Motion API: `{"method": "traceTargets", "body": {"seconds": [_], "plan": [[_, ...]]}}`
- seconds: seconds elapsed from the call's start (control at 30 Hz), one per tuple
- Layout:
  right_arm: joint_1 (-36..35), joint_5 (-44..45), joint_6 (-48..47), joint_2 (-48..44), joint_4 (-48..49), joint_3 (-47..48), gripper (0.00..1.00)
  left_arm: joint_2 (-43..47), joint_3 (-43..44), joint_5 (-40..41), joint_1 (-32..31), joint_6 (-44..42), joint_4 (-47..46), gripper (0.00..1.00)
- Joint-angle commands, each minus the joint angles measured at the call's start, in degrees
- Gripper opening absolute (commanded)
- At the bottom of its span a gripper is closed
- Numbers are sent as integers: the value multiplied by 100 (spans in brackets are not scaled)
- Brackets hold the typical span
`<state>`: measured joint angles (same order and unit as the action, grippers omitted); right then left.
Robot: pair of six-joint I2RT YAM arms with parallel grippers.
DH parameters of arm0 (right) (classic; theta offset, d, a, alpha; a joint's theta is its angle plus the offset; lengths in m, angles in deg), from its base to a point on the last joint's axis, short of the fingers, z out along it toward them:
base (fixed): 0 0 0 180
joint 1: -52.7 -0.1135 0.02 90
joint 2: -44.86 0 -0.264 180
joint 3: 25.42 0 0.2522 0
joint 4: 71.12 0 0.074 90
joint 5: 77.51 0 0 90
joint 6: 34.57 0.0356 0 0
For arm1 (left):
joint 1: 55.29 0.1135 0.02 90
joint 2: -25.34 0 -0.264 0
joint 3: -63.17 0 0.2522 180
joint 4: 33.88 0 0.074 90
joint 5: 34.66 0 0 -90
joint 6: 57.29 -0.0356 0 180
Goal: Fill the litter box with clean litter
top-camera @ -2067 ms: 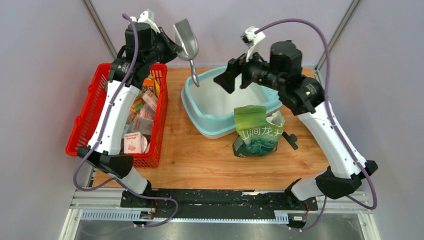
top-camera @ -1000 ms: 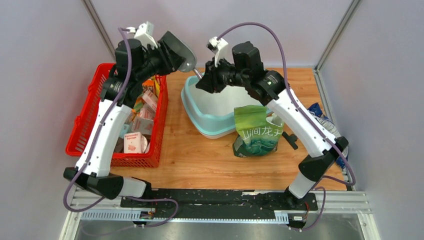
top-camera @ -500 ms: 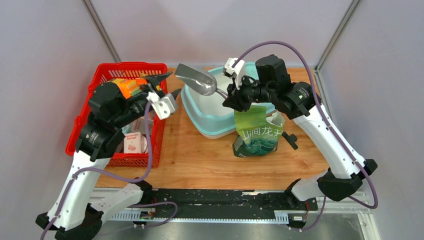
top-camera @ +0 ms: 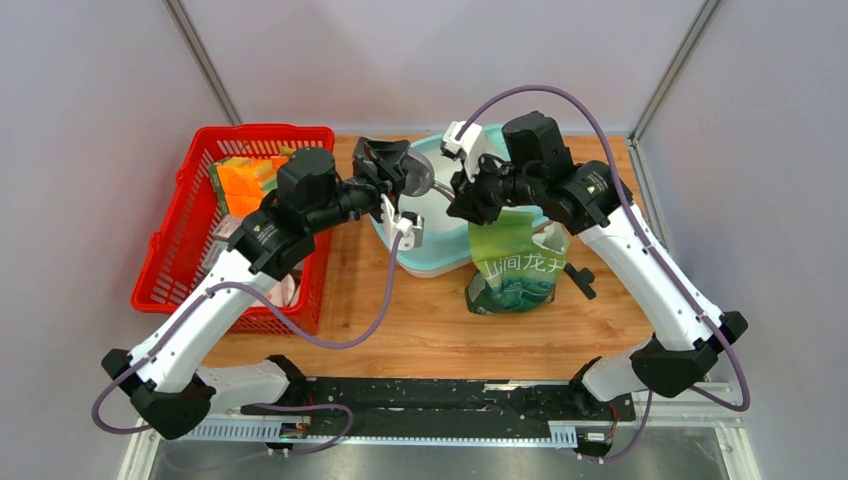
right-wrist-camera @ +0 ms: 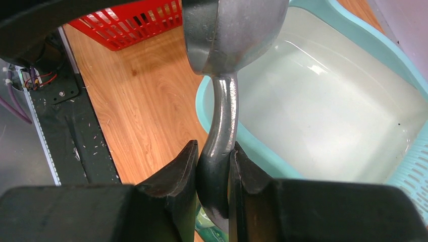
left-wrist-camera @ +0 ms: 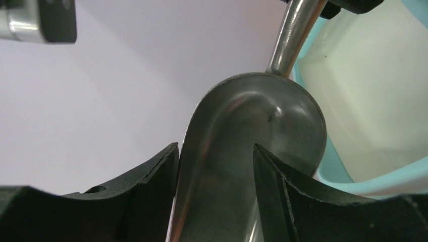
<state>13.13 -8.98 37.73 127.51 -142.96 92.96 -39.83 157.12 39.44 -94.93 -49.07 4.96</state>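
On the worktop (top-camera: 400, 320), the nearest thing is a green printed bag (top-camera: 512, 262), standing right of centre. Just behind it, at the far centre, sits the light-teal litter box (right-wrist-camera: 328, 106), its whitish inside showing. A metal scoop (right-wrist-camera: 229, 30) hangs over the box's left end. The right claw (right-wrist-camera: 214, 157) is clamped narrow on the scoop's handle. The left claw (left-wrist-camera: 216, 148) stands wide, with a finger on either side of the scoop's bowl. I cannot tell whether the fingers touch it. A red mesh basket (top-camera: 180, 240) of packets sits at the far left.
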Motion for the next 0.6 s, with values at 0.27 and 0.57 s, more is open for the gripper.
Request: {"method": "traceTargets", "body": {"seconds": [0.27,0.57], "plan": [[-103,170,-419,49,289,225,0,-435,472,456,-88,-646,-30,31],[536,137,517,32,438,980,59,-733,585,1080,-9,1649,75,0]]}}
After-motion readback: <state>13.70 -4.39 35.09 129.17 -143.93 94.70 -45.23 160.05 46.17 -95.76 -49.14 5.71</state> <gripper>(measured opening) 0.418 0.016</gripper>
